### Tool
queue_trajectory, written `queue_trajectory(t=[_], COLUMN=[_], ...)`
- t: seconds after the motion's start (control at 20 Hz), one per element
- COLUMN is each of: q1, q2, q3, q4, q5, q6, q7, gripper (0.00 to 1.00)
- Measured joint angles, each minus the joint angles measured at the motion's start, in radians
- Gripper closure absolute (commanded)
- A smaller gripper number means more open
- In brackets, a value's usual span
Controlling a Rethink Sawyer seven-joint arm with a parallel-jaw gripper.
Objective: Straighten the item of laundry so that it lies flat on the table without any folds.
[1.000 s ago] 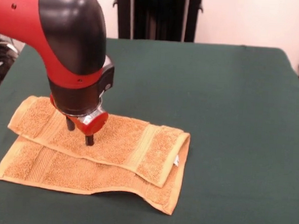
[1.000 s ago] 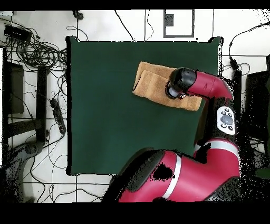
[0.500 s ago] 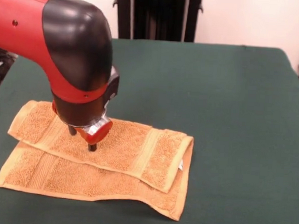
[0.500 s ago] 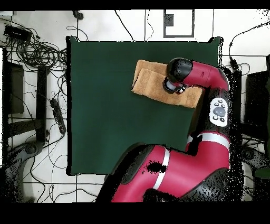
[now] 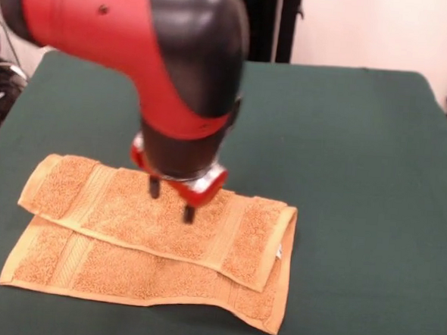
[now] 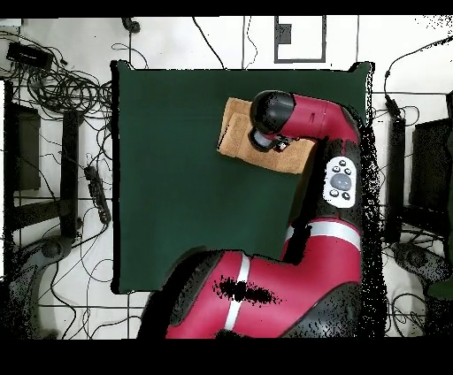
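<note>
My arm [image 5: 140,48] is hanging over the towel [image 5: 89,258], blocking the way in from above its middle. My gripper [image 5: 171,200], its two fingers apart, is sitting just over the folded upper layer. The towel's two ends are lying uncovered and reachable. All around it the green table [image 5: 359,183] is stretching bare, giving open passage on every side. Cables [image 6: 66,88] are lying on the floor beyond the table's edge.

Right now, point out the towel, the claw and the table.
towel [image 5: 89,262], front view, lower layer's terry.
claw [image 5: 171,200], front view, midway between its two dark tips.
table [image 5: 361,145], front view, bare green cloth.
</note>
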Motion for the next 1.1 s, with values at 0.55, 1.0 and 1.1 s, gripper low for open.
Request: queue_trajectory(t=[0.55,1.0,1.1], q1=[0.053,0.014,0.006], q2=[-0.088,-0.047,-0.03], q3=[-0.001,-0.001,-0.001], q4=[0.049,0.042,0.04], q5=[0.059,0.068,0.068], q6=[-0.005,-0.079,-0.105], q7=[0.0,0.0,0.0], gripper=[0.0,0.0,0.0])
